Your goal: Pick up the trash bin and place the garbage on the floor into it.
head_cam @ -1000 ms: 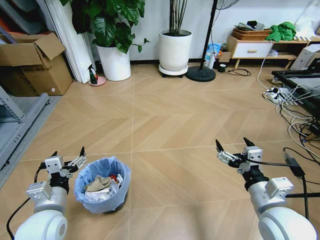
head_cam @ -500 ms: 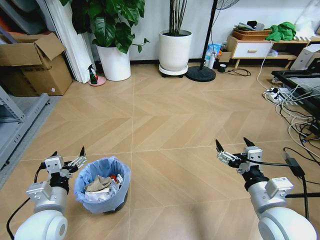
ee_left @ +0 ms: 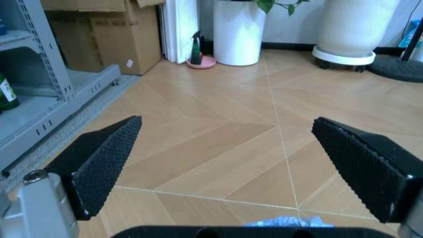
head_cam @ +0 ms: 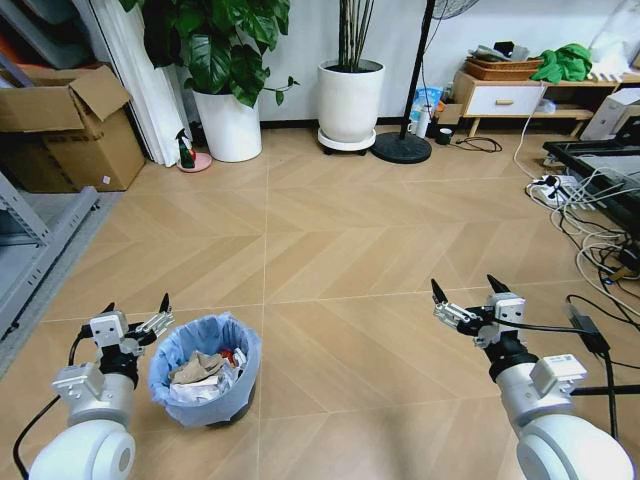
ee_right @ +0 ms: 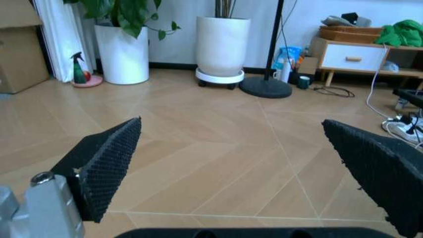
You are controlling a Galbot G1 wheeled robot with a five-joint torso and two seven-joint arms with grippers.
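At the left edge of the wooden floor (head_cam: pixel 330 250), a grey metal shelf (head_cam: pixel 30 250) is getting cut off by the side of the head view, so just its frame and one flat board are showing. Behind it a brown cardboard box (head_cam: pixel 65 125) is sitting with one flap sticking up.

The left gripper (head_cam: pixel 135 312) is hanging low near the bottom left corner of the head view, with its two black fingers spread wide and nothing between them. In the left wrist view the fingers (ee_left: pixel 99 161) are standing far apart with bare floor between them, and a tiny bit of light-blue plastic is peeking up at the bottom.

Just beside that gripper, on its right, the trash bin (head_cam: pixel 205 370) is standing upright on the floor. Its crinkled light-blue bag (head_cam: pixel 190 340) is folding over the rim. The garbage (head_cam: pixel 205 372) is lying inside it: brownish crumpled paper, white paper and a bit of red. The pieces are piled up, so it is hard to tell each one apart.

Far back by the wall, a small spray bottle on a pink dish (head_cam: pixel 188 155) is standing next to two big white plant pots (head_cam: pixel 230 125).

The right gripper (head_cam: pixel 468 290) is hanging over bare floor, well apart from the bin, with its fingers also spread wide and holding nothing. In the right wrist view its fingers (ee_right: pixel 106 166) are framing open floor.

At the right edge, a tangle of cables (head_cam: pixel 590 220) is lying on the floor.
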